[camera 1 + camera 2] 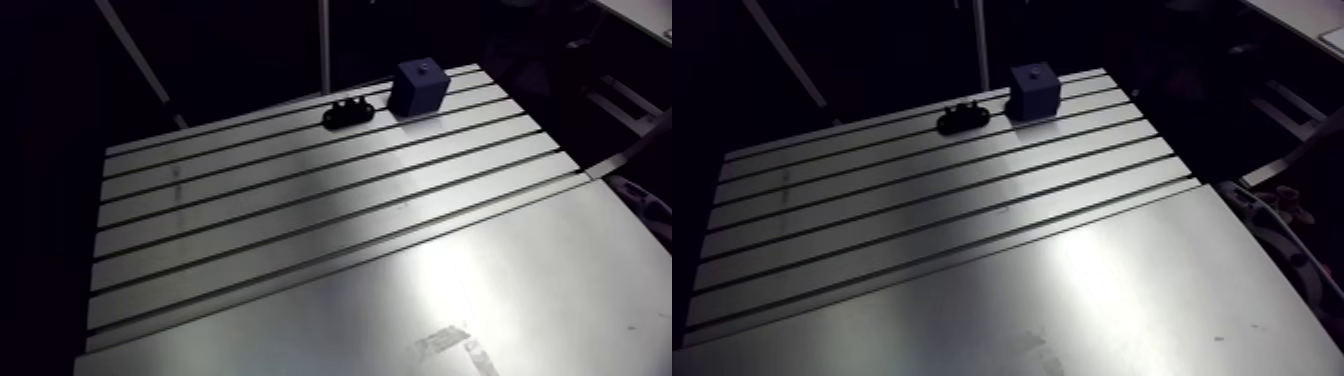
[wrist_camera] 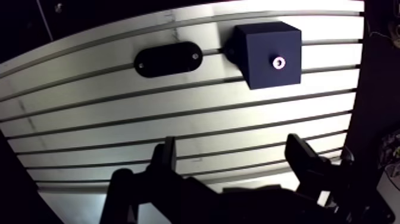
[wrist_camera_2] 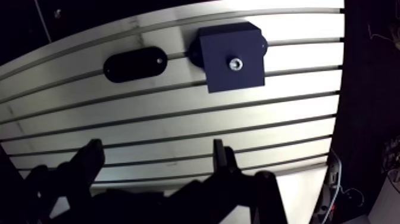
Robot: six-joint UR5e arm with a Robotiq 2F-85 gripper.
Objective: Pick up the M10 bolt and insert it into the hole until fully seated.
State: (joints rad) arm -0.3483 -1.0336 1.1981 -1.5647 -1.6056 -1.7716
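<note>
The tabletop (image 1: 300, 230) is pale silver aluminium, striped by dark parallel slots, with a plain unslotted sheet along its near side. The cube-shaped block (image 2: 268, 53) is deep navy blue, with a small shiny silver spot (image 2: 278, 62) on its top face. The oval plate (image 2: 168, 59) beside it is glossy black. The tool (image 2: 232, 152) is matte black.

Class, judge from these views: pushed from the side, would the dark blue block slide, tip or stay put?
The dark blue block looks squat and cube-like, so tipping seems unlikely. Small tabs at its base lie along a slot of the table, so it is probably fastened and would stay put. It looks rigid, not fragile.
</note>
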